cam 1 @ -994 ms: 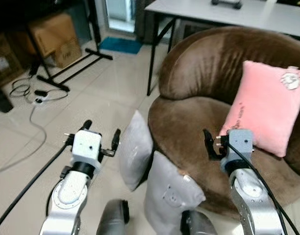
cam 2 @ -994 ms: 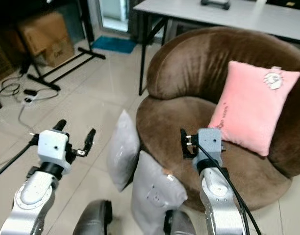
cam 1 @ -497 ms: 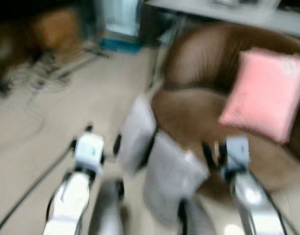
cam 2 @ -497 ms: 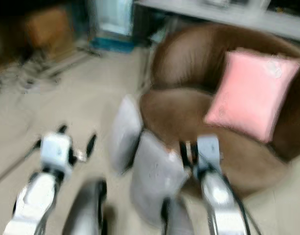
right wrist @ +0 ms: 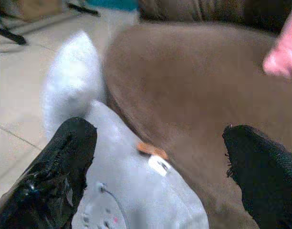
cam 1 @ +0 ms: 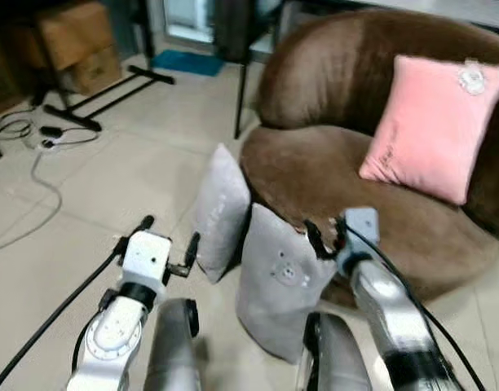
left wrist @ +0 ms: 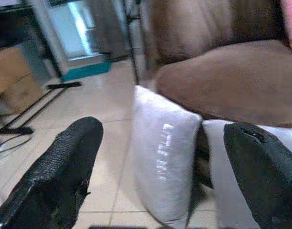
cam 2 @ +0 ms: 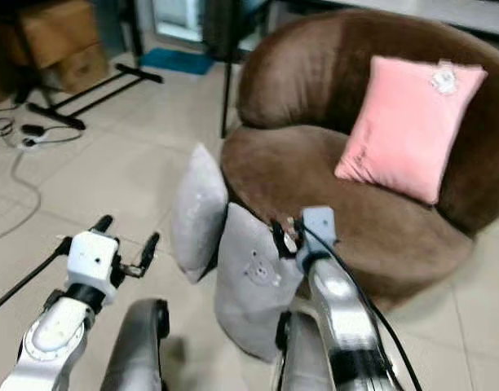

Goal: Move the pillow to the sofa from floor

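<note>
Two grey pillows stand on edge on the tiled floor (cam 1: 86, 187), leaning against the front of the round brown sofa (cam 1: 380, 204). The nearer grey pillow (cam 1: 278, 289), with a small round face printed on it, lies directly under the jaws of the right gripper (cam 1: 324, 236), which are spread wide above its top corner, not touching it. The farther grey pillow (cam 1: 221, 212) stands just beyond the jaws of the left gripper (cam 1: 168, 236), which are also spread apart and hold nothing. A pink pillow (cam 1: 433, 122) rests against the sofa's backrest, well beyond the right jaws. Far past the left jaws, cardboard boxes (cam 1: 70, 49) and cables (cam 1: 29, 138) sit on the floor.
</note>
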